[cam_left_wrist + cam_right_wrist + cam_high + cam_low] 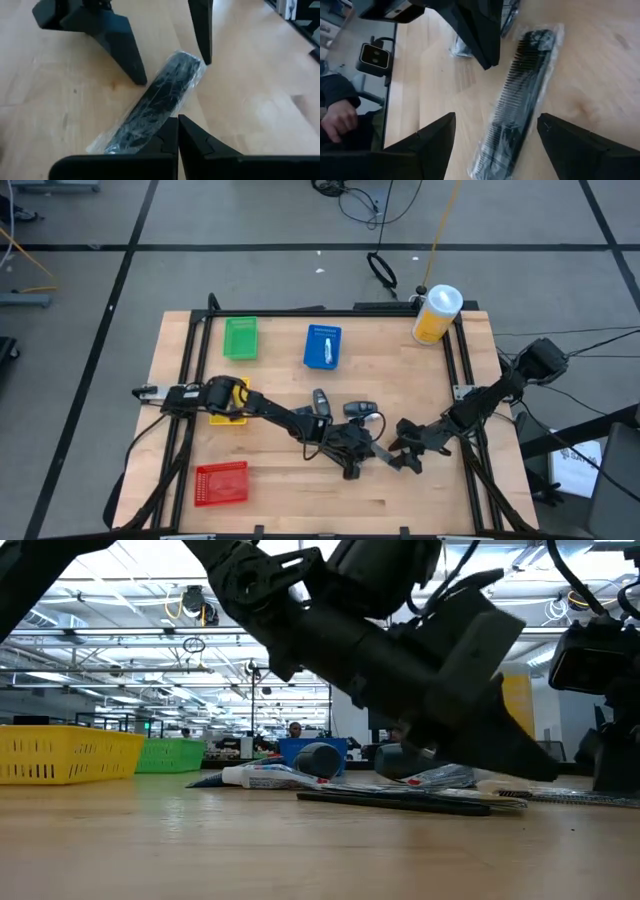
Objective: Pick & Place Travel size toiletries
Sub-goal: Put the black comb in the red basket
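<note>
A black comb in a clear wrapper [160,97] lies flat on the table near the middle [377,449]. It also shows in the right wrist view [522,95]. My left gripper [178,122] is shut, and its tips are low over one long edge of the wrapper. My right gripper [496,116] is open. Its fingers stand on either side of the comb's other end without visibly touching it. Other toiletries lie behind the comb: a whitish tube [258,777], a dark little bottle [320,758] and a grey packet [440,778]. My left gripper comes slanting down from the table's left, its shut fingertips [170,131] at the wrapper's long edge [150,135]. I cannot tell whether they touch the wrapper or hover just above it. The comb lies flat on the table.
Small trays sit on the table: green [240,337], blue [322,346], yellow [228,402] under the left arm, and red [220,482]. A yellow white-lidded canister [437,313] stands at the far right corner. A person's hand [337,120] shows beyond the table edge.
</note>
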You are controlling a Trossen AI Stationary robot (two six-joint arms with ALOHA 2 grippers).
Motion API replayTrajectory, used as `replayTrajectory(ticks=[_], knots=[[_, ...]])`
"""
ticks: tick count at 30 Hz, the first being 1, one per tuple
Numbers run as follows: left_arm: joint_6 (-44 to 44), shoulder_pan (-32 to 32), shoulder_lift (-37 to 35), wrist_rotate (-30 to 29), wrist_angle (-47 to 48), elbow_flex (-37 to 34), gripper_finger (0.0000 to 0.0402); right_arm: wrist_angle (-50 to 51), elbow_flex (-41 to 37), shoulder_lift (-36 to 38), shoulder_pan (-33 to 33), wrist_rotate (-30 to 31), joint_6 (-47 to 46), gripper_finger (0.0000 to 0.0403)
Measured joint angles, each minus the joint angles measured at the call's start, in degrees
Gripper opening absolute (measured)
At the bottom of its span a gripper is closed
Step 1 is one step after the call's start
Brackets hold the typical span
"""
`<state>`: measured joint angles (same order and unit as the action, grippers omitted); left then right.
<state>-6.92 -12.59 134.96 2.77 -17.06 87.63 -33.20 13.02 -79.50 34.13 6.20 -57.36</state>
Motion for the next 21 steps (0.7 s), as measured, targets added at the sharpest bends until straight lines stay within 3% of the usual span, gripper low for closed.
replayTrajectory(ticks=[14,21], knots=[[0.6,-1.7,8.6,0.4,16.9,17.6,0.0007,-0.7,-0.1,-0.2,0.0,-0.3,0.4,0.0268],[-2.3,-0.4,9.3,0.7,18.5,18.8,0.0006,-1.6,-0.1,-0.2,0.0,-0.3,0.6,0.0267]])
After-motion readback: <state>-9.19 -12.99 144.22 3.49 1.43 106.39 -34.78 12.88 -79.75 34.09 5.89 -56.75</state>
